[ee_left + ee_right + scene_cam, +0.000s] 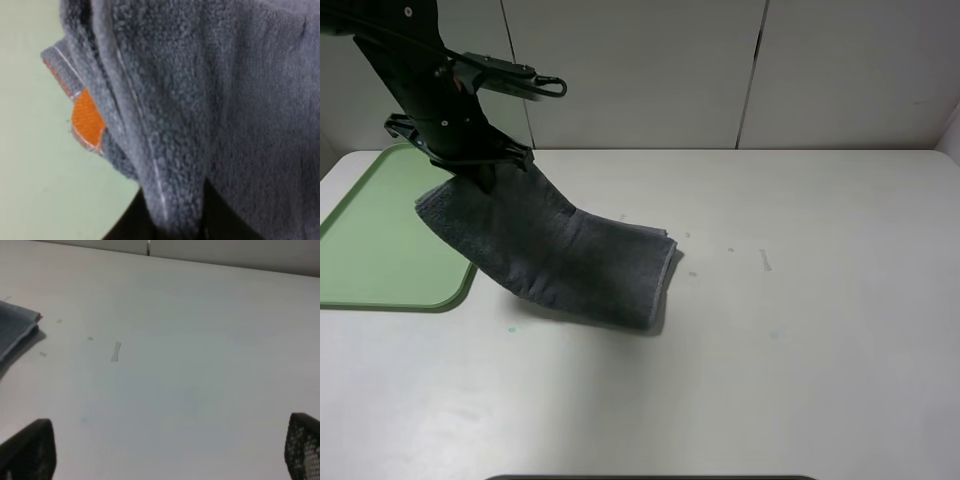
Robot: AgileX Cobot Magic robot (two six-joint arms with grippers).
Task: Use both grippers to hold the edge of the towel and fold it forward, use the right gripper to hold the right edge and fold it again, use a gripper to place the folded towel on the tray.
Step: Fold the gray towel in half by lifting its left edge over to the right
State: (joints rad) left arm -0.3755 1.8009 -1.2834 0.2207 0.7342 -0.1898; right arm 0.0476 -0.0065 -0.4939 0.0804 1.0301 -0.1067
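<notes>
The folded dark grey towel (560, 250) hangs from my left gripper (480, 172), which is shut on its upper left end. That end is lifted over the right edge of the green tray (370, 240); the towel's right end still rests on the table. In the left wrist view the towel (200, 100) fills the frame, with an orange tag (86, 117) on its edge and the green tray (30, 150) behind. My right gripper (170, 460) is open and empty over bare table; a towel corner (15, 327) shows far off in its view. The right arm is out of the exterior view.
The white table (800, 300) stretches to the right, with small bits of tape (765, 260) on it. A panelled wall (720, 70) stands behind the table. The tray lies at the table's left edge.
</notes>
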